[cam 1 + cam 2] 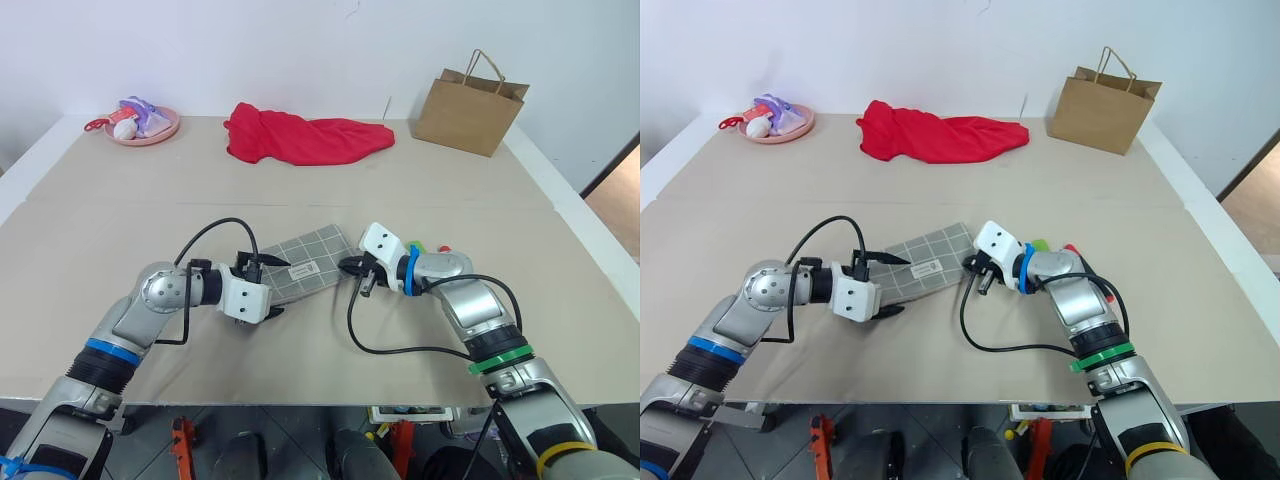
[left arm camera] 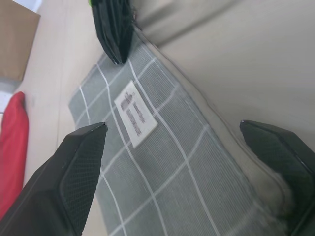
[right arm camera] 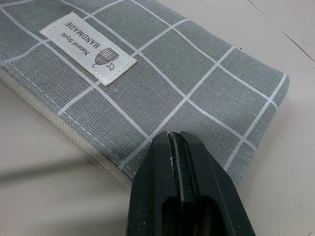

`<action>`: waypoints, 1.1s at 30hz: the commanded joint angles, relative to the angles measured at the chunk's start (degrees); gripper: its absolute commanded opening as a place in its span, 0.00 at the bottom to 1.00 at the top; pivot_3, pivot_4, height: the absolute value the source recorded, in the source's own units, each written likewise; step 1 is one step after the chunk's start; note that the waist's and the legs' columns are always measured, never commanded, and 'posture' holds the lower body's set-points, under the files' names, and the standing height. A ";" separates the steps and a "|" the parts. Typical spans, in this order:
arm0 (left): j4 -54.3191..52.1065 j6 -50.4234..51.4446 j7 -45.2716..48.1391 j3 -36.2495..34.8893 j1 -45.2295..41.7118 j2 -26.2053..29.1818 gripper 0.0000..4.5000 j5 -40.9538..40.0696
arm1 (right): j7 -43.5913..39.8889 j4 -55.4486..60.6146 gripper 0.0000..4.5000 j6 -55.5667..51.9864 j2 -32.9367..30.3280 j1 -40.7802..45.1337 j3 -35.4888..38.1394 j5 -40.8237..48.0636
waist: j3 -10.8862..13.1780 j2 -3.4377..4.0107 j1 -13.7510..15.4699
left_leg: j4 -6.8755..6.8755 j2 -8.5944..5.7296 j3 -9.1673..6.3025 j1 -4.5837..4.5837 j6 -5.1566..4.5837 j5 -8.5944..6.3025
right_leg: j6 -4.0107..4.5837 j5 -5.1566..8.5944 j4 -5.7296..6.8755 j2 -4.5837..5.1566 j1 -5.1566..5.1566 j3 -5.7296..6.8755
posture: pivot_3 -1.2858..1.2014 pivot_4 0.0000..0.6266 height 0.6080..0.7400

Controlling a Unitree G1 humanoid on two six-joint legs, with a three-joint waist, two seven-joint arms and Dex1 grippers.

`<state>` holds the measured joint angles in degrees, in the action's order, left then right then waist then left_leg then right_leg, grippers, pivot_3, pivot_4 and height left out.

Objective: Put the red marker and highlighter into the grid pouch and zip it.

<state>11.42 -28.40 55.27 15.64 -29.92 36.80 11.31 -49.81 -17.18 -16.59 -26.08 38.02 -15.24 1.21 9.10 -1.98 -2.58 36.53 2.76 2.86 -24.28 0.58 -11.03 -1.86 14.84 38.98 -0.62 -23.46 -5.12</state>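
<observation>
In your head view, the left gripper [image 1: 262,285] stands wide open at the near end of the grid pouch [image 1: 312,262], flat mid-table. Your left wrist view shows its fingers [image 2: 74,182] straddling the pouch. Your right wrist view shows the right gripper [image 3: 178,147] pressed shut at the pouch's zipper edge; whether it pinches anything, you cannot tell.

Grey grid pouch [image 1: 310,265] with white grid lines and a white label printed in dark text, red cloth [image 1: 305,137], brown paper bag [image 1: 468,110], pink plate [image 1: 143,127], beige worktop [image 1: 120,215], black fingers [image 2: 74,177] on both hands.
</observation>
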 commanded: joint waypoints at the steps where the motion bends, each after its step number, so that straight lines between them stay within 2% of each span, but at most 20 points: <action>1: -0.03 0.01 -1.53 0.33 -1.70 -0.29 1.00 1.05 | -0.76 0.30 0.03 -0.31 0.12 -0.30 -0.03 -0.27 | 0.00 0.00 0.00 | 0.00 0.00 0.00 0.00 0.00 0.00 | 0.00 0.00 0.00 0.00 0.00 0.00 | 0.52 0.24 1.00; 8: 0.17 0.62 -3.24 0.71 -2.29 -0.29 1.00 3.39 | -0.77 0.47 0.03 -0.60 -0.07 -0.51 0.06 -0.27 | 0.00 0.00 0.00 | 0.00 0.00 0.00 0.00 0.00 0.00 | 0.00 0.00 0.00 0.00 0.00 -0.01 | 0.52 0.24 1.00; 10: -0.40 0.92 -3.52 0.89 -2.57 -0.42 0.88 3.82 | -0.75 0.55 0.00 -0.69 -0.11 -0.55 0.06 -0.30 | 0.00 0.00 0.00 | 0.00 0.00 0.00 0.00 0.00 0.00 | 0.00 0.00 0.00 0.00 0.00 -0.01 | 0.52 0.24 1.00; 11: -0.94 1.29 -3.57 0.96 -2.66 -0.56 0.85 3.89 | -0.76 0.59 0.00 -0.73 -0.12 -0.56 0.06 -0.30 | 0.00 0.00 0.00 | 0.00 0.00 0.00 0.00 0.00 0.00 | -0.01 0.00 0.00 0.00 0.01 -0.01 | 0.52 0.24 1.00; 12: -1.51 1.67 -3.55 1.02 -2.68 -0.67 0.70 3.86 | -0.76 0.62 0.00 -0.75 -0.13 -0.57 0.06 -0.30 | 0.00 0.00 0.00 | 0.00 0.00 0.00 0.00 0.00 0.00 | -0.01 0.00 0.00 0.00 0.01 -0.01 | 0.52 0.24 1.00; 13: -2.07 2.01 -3.45 1.08 -2.60 -0.77 0.65 3.69 | -0.75 0.63 0.00 -0.72 -0.15 -0.57 0.04 -0.33 | 0.00 0.00 0.00 | 0.00 0.00 0.00 0.00 0.00 0.00 | -0.01 0.00 0.00 0.00 0.00 -0.01 | 0.52 0.24 1.00; 15: -3.74 3.06 -3.15 1.17 -2.08 -1.10 0.48 2.94 | -0.83 0.97 0.00 -0.78 -0.06 -0.44 0.15 -0.13 | 0.00 0.00 0.00 | 0.00 0.00 0.00 0.00 0.00 0.00 | -0.01 0.00 0.00 0.00 0.01 -0.01 | 0.52 0.24 1.00; 17: -5.05 3.97 -2.66 1.29 -1.57 -1.09 0.25 2.50 | -0.87 0.99 0.00 -0.80 -0.06 -0.33 0.11 -0.17 | 0.00 0.00 0.00 | 0.00 -0.01 0.01 0.00 0.00 0.00 | -0.01 0.01 0.00 0.00 0.01 -0.03 | 0.52 0.24 1.00; 20: -6.68 5.27 -2.11 1.34 -0.94 -1.09 0.01 2.07 | -0.96 0.75 0.00 -0.68 -0.18 -0.32 -0.01 -0.34 | 0.00 0.00 0.00 | 0.00 -0.01 0.00 0.00 0.00 0.00 | -0.01 0.01 0.00 0.00 0.00 -0.03 | 0.52 0.24 1.00; 30: -9.54 10.67 -0.49 0.07 1.32 -1.07 0.01 -1.32 | -0.43 0.00 0.00 -2.91 1.09 0.01 1.56 1.17 | 0.00 0.00 -0.01 | 0.00 0.00 0.00 0.01 0.00 0.00 | -0.02 0.01 0.00 -0.01 0.00 -0.03 | 0.52 0.24 1.00; 31: -10.02 12.31 -0.39 -0.64 1.54 -1.32 0.00 -2.76 | -1.19 0.83 0.14 -4.82 1.53 -0.01 2.88 3.28 | 0.00 0.00 -0.01 | 0.00 0.00 0.00 0.01 0.00 0.00 | -0.02 0.01 0.00 -0.01 0.01 -0.03 | 0.52 0.24 1.00; 32: -10.53 14.31 -0.35 -1.52 1.75 -1.74 0.00 -4.61 | -1.94 2.11 0.19 -6.80 2.00 -0.02 4.46 5.73 | 0.00 0.00 -0.01 | 0.00 0.01 0.00 0.01 0.00 0.00 | -0.01 0.01 0.01 -0.01 0.00 -0.03 | 0.52 0.24 1.00; 33: -11.01 16.38 -0.38 -2.33 1.95 -2.19 0.00 -6.39 | -2.24 3.18 0.29 -8.53 2.45 0.10 5.95 7.69 | 0.00 0.00 0.00 | 0.00 0.01 0.00 0.01 0.00 0.00 | -0.01 0.01 0.02 -0.01 0.00 -0.04 | 0.52 0.24 1.00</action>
<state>3.17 -14.33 55.23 15.90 -27.63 34.87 8.20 -50.93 -16.96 -22.93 -24.25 37.99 -11.53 5.50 9.10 -1.98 -2.58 36.53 2.78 2.85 -24.28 0.58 -11.03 -1.87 14.85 39.00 -0.63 -23.46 -5.15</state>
